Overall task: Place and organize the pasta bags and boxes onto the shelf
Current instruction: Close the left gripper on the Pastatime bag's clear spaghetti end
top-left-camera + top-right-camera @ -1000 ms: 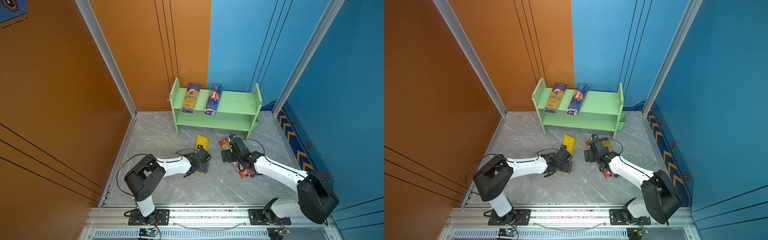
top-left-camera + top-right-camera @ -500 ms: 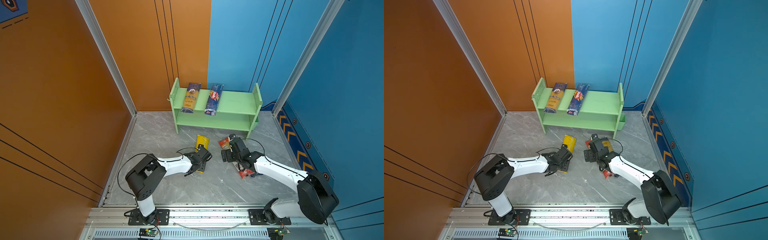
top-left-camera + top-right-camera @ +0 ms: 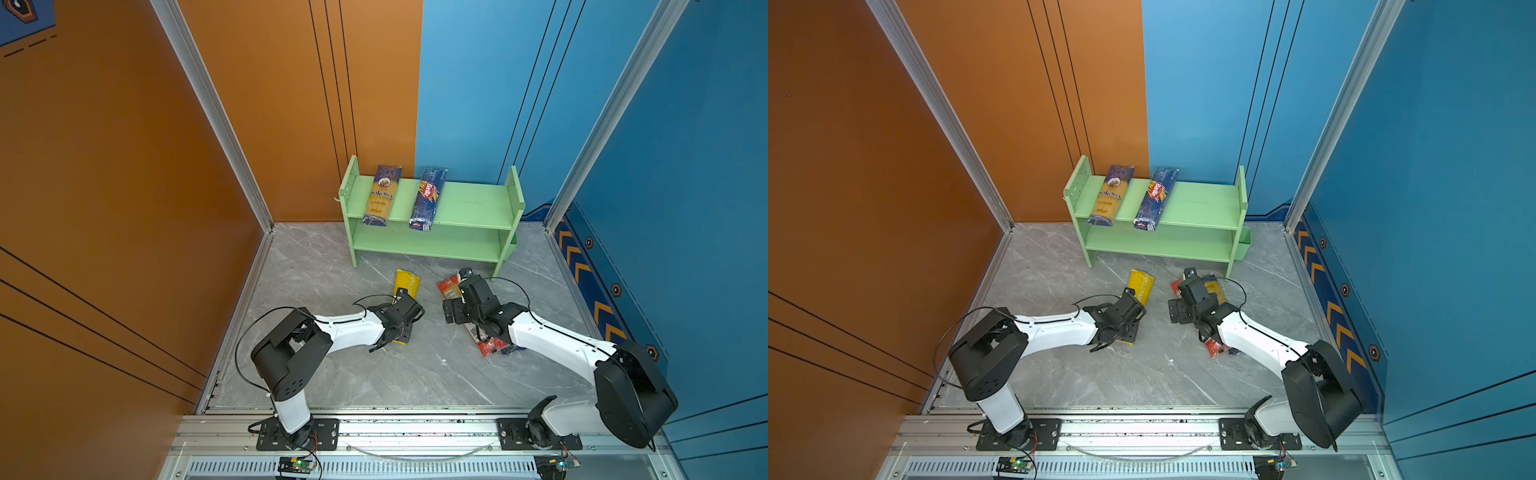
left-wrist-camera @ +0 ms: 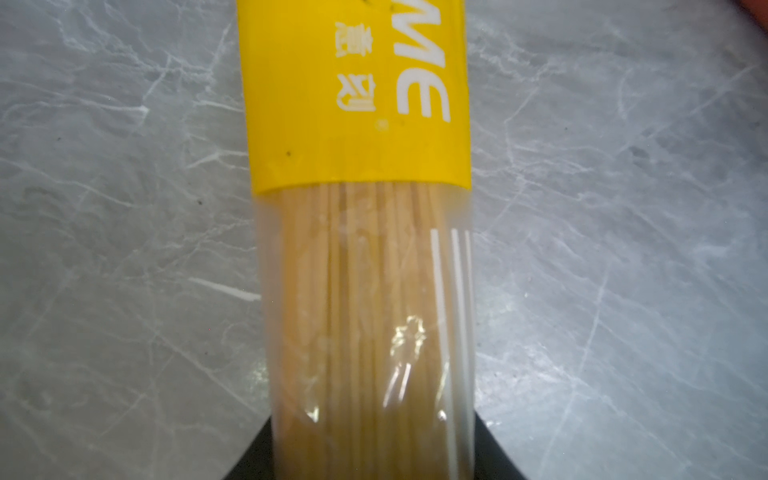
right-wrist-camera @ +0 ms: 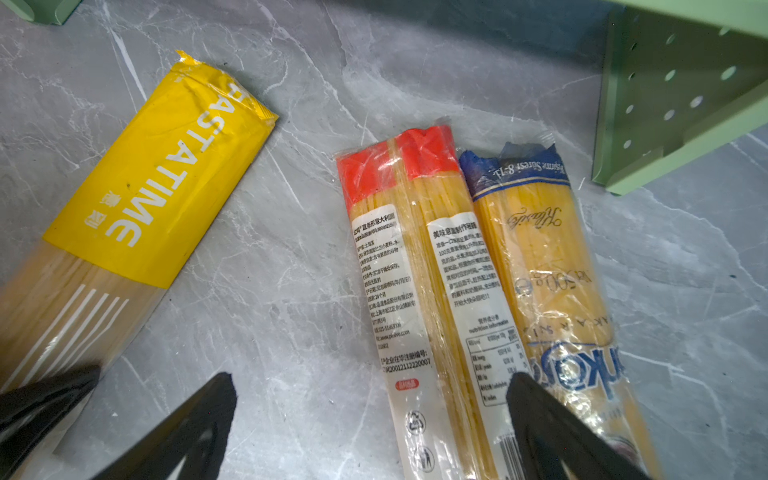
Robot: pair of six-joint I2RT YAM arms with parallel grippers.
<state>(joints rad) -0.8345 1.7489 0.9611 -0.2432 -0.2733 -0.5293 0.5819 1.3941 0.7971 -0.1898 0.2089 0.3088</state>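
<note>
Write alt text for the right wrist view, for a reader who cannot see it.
Three spaghetti packs lie on a grey marble floor: a yellow pack apart, and a red-ended pack touching a blue-ended pack. The open right hand is over the red-ended pack, near the green shelf.

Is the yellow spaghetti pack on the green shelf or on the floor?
On the grey floor. The yellow pack lies flat in front of the shelf, not on it.
</note>
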